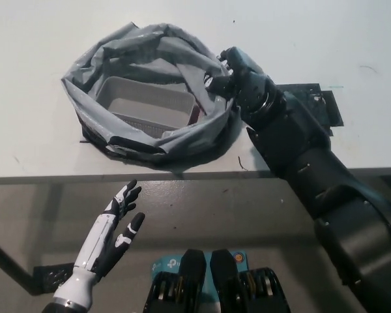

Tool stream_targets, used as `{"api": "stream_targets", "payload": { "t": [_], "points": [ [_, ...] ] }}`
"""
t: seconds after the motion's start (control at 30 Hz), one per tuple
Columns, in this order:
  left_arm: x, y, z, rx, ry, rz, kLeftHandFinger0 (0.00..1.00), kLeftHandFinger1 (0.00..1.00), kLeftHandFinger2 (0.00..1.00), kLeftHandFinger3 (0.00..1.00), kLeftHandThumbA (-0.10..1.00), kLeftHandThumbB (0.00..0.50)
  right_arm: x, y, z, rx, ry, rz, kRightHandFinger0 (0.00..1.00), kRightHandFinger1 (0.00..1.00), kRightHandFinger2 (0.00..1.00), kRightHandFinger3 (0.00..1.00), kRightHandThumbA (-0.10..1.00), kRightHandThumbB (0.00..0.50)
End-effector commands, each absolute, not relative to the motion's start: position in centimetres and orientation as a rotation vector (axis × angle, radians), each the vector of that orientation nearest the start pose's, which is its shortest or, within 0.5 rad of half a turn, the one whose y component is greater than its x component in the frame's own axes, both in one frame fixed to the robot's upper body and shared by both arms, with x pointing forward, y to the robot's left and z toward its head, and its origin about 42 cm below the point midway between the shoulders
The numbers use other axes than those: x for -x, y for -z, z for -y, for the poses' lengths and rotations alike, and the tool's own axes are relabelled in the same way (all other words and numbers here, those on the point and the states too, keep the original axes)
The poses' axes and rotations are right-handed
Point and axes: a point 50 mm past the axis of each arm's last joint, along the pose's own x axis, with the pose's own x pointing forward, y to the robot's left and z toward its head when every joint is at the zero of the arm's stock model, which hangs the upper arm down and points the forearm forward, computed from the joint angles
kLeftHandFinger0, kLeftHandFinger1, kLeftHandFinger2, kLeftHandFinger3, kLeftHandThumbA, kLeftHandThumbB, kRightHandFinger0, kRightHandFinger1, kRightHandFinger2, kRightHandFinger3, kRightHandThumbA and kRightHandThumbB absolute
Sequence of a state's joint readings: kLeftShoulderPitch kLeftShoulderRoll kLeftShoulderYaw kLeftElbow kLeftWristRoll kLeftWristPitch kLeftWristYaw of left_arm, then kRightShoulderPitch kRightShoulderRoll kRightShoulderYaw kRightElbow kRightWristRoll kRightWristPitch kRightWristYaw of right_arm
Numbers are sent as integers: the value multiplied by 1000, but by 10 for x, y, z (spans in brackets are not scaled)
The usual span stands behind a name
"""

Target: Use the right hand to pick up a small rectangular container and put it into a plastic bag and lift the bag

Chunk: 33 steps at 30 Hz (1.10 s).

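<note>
I find no text, label, brand or number I can actually read. The one candidate is a teal panel [202,261] at the bottom edge carrying a pale mark, possibly a logo, but it is too small and too far hidden for me to make out. The plastic bag [150,140] and the small rectangular container [143,104] inside it show no print.
</note>
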<state>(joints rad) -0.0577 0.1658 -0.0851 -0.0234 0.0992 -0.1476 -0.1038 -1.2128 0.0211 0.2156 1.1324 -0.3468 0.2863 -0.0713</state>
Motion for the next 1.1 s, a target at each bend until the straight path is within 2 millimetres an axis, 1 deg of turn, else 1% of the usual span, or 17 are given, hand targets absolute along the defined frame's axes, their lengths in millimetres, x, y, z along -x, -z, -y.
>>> {"api": "stream_targets", "payload": {
  "t": [0.0, 0.03, 0.13, 0.17, 0.33, 0.37, 0.47, 0.5, 0.53, 0.57, 0.6, 0.67, 0.73, 0.8, 0.9, 1.0, 1.07],
  "points": [
    [-304, -139, -231, -287, 237, 268, 1000, 1000, 1000, 1000, 875, 237, -571, -344, 60, 622, -147, -10, 0, 236, 429, 254, 216, 163],
    [-304, -139, -231, -287, 237, 267, 1000, 1000, 1000, 1000, 875, 237, -571, -344, 60, 619, -145, -9, 0, 236, 429, 254, 216, 163],
    [-305, -140, -230, -291, 235, 269, 1000, 1000, 1000, 1000, 878, 241, -570, -351, 60, 586, -140, 3, 40, 431, 699, 345, 223, 146],
    [-306, -140, -230, -292, 235, 270, 1000, 1000, 1000, 1000, 878, 241, -570, -354, 60, 572, -138, 5, 37, 447, 718, 332, 227, 141],
    [-307, -141, -230, -291, 239, 269, 1000, 1000, 1000, 1000, 875, 246, -569, -375, 60, 470, -161, 18, 0, 347, 648, 324, 210, 104],
    [-307, -141, -230, -292, 239, 270, 1000, 1000, 1000, 1000, 871, 246, -569, -386, 61, 358, -182, 19, 0, 358, 685, 390, 217, 117],
    [-308, -141, -229, -294, 237, 268, 1000, 1000, 1000, 1000, 871, 250, -569, -402, 62, 143, -230, -8, 0, 376, 756, 358, 226, 114],
    [-308, -141, -229, -289, 238, 264, 1000, 1000, 1000, 1000, 869, 257, -569, -408, 63, 19, -245, -31, 0, 330, 737, 355, 141, 130],
    [-308, -141, -229, -289, 238, 264, 1000, 1000, 1000, 1000, 869, 257, -569, -408, 63, 19, -245, -31, 0, 330, 737, 355, 141, 130],
    [-307, -140, -229, -285, 238, 262, 1000, 1000, 1000, 1000, 867, 258, -570, -415, 63, -108, -275, -56, 0, 291, 696, 332, 131, 130],
    [-307, -139, -229, -278, 238, 261, 1000, 1000, 1000, 1000, 859, 251, -570, -430, 63, -356, -355, -76, 0, 216, 616, 351, 185, 53],
    [-306, -139, -229, -278, 239, 260, 1000, 1000, 1000, 1000, 856, 250, -571, -447, 65, -588, -406, -81, 0, 168, 586, 462, 346, 5],
    [-306, -140, -229, -280, 240, 258, 1000, 1000, 1000, 1000, 855, 248, -572, -461, 67, -747, -439, -81, 0, 146, 584, 601, 484, 0],
    [-307, -140, -229, -284, 243, 261, 1000, 1000, 1000, 1000, 855, 241, -572, -474, 71, -872, -449, -65, 0, 169, 637, 735, 485, 0],
    [-308, -141, -229, -284, 246, 267, 1000, 1000, 1000, 1000, 847, 236, -571, -496, 78, -1019, -467, -34, 0, 212, 714, 876, 588, 0],
    [-308, -142, -229, -290, 246, 267, 1000, 1000, 1000, 1000, 850, 247, -569, -512, 83, -1059, -473, -5, 0, 246, 703, 884, 663, 0],
    [-309, -142, -229, -293, 246, 272, 1000, 1000, 1000, 1000, 852, 241, -567, -524, 85, -1090, -482, 15, 0, 270, 720, 901, 642, 0]
  ]
}}
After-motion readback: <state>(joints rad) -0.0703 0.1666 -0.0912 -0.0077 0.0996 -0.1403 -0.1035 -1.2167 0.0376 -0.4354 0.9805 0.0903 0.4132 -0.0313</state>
